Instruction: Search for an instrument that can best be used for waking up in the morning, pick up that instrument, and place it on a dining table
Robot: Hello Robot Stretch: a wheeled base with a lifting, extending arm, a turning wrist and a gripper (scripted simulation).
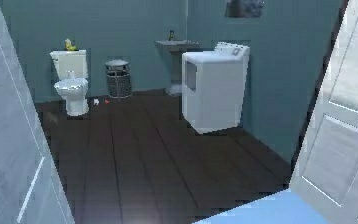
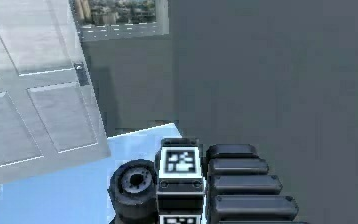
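The claw [image 2: 135,188] sits low near a white door [image 2: 37,100], whether it grips anything I cannot tell, with a toilet [image 1: 73,85] and washing machine [image 1: 215,88] far ahead.

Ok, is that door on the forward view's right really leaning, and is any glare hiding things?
Forward view: the right-hand door leans only from lens distortion; light is dim, even, no glare, the washing machine brightest. Arm side view: the panelled door is brightly lit, the grey wall dark and flat.
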